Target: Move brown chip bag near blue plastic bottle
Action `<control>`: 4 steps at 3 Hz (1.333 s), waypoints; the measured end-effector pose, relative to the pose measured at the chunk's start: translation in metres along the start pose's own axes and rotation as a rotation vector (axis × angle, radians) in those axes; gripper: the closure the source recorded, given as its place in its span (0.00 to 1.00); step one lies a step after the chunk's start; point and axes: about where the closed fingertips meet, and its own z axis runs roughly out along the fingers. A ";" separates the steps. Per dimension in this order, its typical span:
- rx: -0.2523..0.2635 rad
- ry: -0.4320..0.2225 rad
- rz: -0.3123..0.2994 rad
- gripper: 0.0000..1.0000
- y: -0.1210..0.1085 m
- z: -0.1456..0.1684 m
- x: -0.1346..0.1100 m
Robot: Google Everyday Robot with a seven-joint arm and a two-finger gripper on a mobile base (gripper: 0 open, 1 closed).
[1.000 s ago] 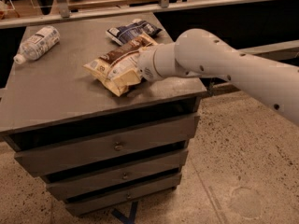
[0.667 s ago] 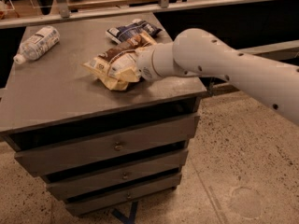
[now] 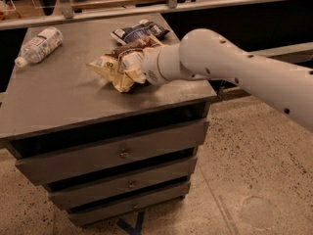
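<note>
The brown chip bag sits crumpled around the middle of the cabinet top, and its right end is at my gripper. I cannot tell if the gripper is clamped on the bag or only pressed against it. The blue plastic bottle lies on its side near the back left corner, well apart from the bag. A small dark navy bag lies at the back edge. I judge the bag must now go left and back; I should keep it low, move slowly, and stop beside the bottle without touching it, because it may roll
</note>
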 end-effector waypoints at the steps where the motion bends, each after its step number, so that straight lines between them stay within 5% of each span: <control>1: 0.002 -0.004 -0.001 1.00 0.000 0.000 -0.002; 4: 0.002 -0.005 -0.002 1.00 0.000 -0.001 -0.002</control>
